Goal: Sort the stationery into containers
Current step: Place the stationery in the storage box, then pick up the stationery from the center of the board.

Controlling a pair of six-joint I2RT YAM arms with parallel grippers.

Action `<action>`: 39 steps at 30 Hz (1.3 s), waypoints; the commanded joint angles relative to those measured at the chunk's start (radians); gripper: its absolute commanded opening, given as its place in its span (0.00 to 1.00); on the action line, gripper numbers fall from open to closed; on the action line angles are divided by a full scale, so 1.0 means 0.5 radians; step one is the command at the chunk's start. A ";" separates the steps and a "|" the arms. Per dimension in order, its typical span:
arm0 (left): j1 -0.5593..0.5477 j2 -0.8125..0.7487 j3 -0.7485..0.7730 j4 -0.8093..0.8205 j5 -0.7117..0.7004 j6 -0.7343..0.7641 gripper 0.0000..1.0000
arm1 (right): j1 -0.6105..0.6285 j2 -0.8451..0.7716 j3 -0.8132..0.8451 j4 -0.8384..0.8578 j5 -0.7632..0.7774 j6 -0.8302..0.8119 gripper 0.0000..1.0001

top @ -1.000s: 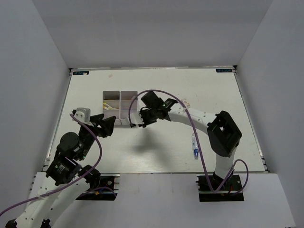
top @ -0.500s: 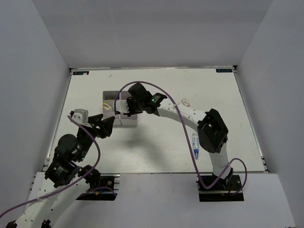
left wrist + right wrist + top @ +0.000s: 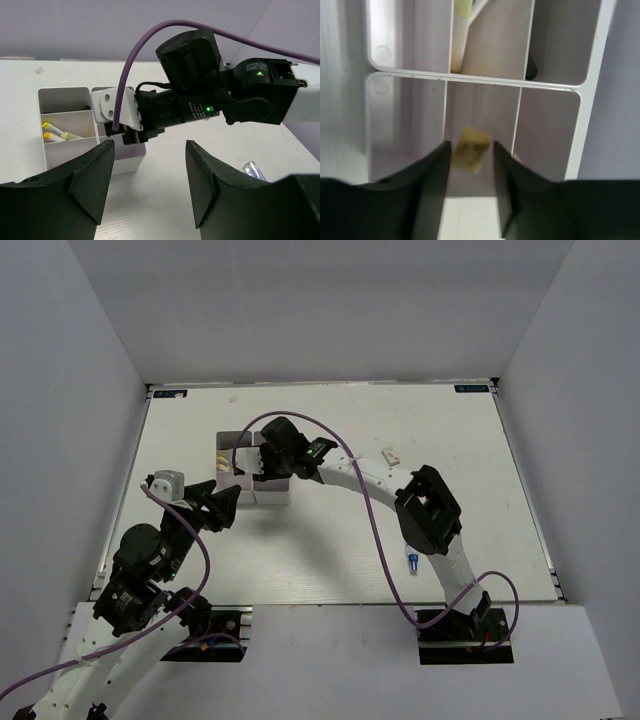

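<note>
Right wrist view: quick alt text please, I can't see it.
A small beige eraser sits between the fingertips of the right gripper, above a narrow middle compartment of the white organizer box. Whether it is gripped or loose is unclear.
</note>
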 commanded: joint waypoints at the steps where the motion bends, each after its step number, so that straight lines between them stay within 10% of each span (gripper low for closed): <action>1: 0.008 -0.011 -0.012 -0.010 0.024 0.026 0.69 | 0.010 -0.053 0.035 0.120 0.085 0.030 0.48; 10: 0.008 -0.029 -0.030 0.011 0.070 0.026 0.69 | 0.016 -0.225 -0.039 0.117 0.066 0.112 0.56; 19: 0.008 -0.176 -0.113 0.195 0.337 0.133 0.61 | -0.045 -0.657 -0.341 0.172 0.060 0.235 0.36; 27: 0.008 0.038 -0.113 0.260 0.527 0.176 0.20 | -0.294 -1.173 -0.943 0.488 0.305 0.559 0.00; 31: 0.008 0.307 -0.037 0.260 0.595 0.158 0.36 | -0.698 -1.305 -1.027 0.437 0.159 0.805 0.00; 34: 0.008 0.559 0.028 0.220 0.708 0.133 0.73 | -0.956 -1.189 -0.932 0.201 -0.028 0.922 0.44; 39: 0.008 0.759 0.093 0.091 0.871 0.155 0.89 | -1.208 -0.775 -0.564 -0.149 -0.222 1.048 0.71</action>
